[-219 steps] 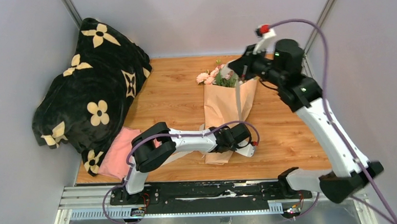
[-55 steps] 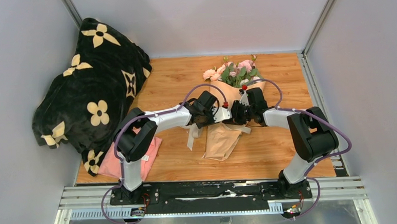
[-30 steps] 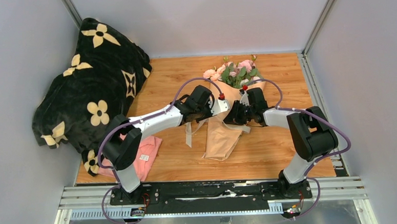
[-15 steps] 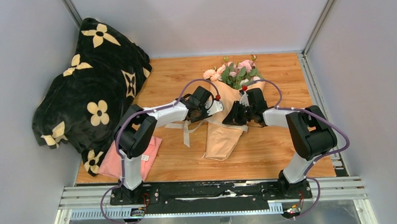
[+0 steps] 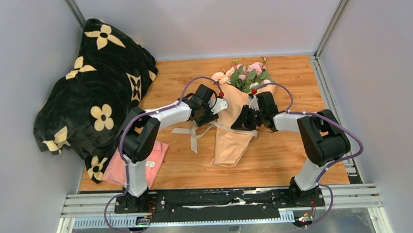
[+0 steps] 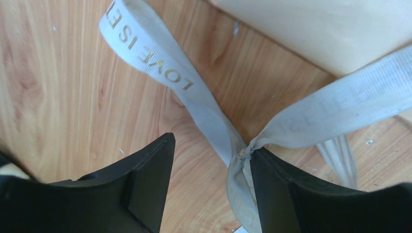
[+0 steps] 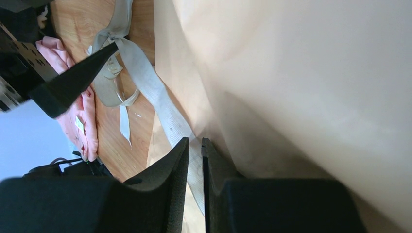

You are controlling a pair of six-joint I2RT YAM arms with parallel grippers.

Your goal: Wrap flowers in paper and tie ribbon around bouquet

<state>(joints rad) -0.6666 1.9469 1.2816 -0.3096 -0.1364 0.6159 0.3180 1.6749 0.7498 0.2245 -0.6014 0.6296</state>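
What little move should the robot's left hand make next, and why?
Probably close the left gripper on the ribbon. Its jaws stand open, the ribbon looks knotted beside the bouquet, and the right gripper seems to pinch the ribbon already.

Bare bench [image 5: 298,82] lies at the far right, behind the right arm [image 5: 323,137], and in a strip in front of the bouquet [image 5: 229,139]. The left side is blocked by the blanket [image 5: 96,95] and the pink cloth [image 5: 142,160]. Both arms reach in over the middle, meeting at the bouquet. The ribbon [image 5: 193,134] trails over the wood just left of it, under the left pincer [image 6: 209,150], whose jaws stand apart.
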